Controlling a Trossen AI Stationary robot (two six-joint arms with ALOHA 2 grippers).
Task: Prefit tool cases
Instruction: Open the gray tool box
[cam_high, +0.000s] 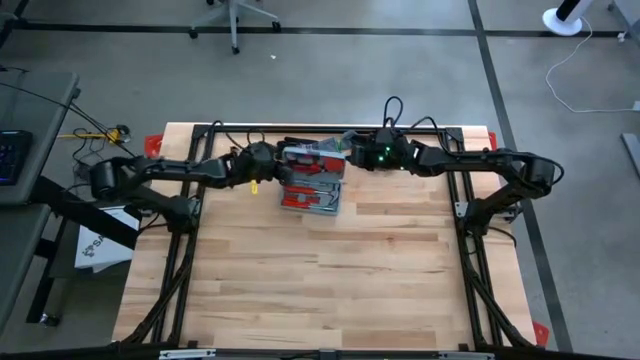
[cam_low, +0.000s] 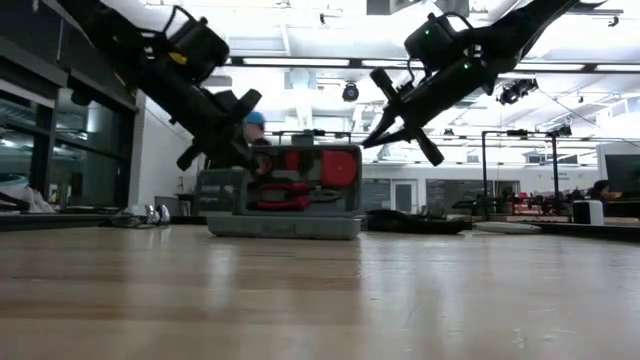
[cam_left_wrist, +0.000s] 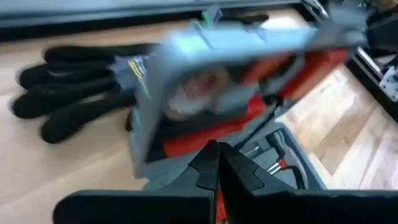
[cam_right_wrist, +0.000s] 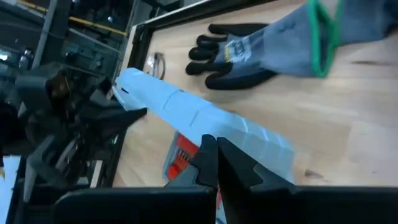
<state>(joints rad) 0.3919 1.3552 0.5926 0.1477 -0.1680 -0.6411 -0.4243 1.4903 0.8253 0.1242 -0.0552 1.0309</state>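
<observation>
One tool case (cam_high: 313, 180) sits on the wooden table (cam_high: 330, 280), toward the far edge and roughly midway between the two arms. It is grey-blue plastic and stands open: the base lies flat on the wood and the lid is raised upright, so from table level you look straight into its moulded interior, with red-handled tools (cam_low: 290, 190) clipped in both halves. I can count one case only; the number of tools inside is hard to make out, though at least two red handles show in the base.

Two arms are over it. The left gripper (cam_high: 268, 168) is at the case's left side, its two fingers (cam_left_wrist: 214, 163) pressed together with nothing between them, the tips close to the edge of the lid; whether they touch the plastic I cannot tell. The right gripper (cam_high: 352, 152) hangs above and behind the case on its right side, its fingertips reaching the lid's upper right corner in the level view. Its fingers (cam_right_wrist: 211, 155) are also closed tight and empty.

Behind the case, near the table's far edge, lie work gloves. One glove (cam_right_wrist: 249, 46) has black fingers, a grey back and a green cuff band; the black fingers of a glove (cam_left_wrist: 68, 93) also show in the left wrist view, which may be the same one.
</observation>
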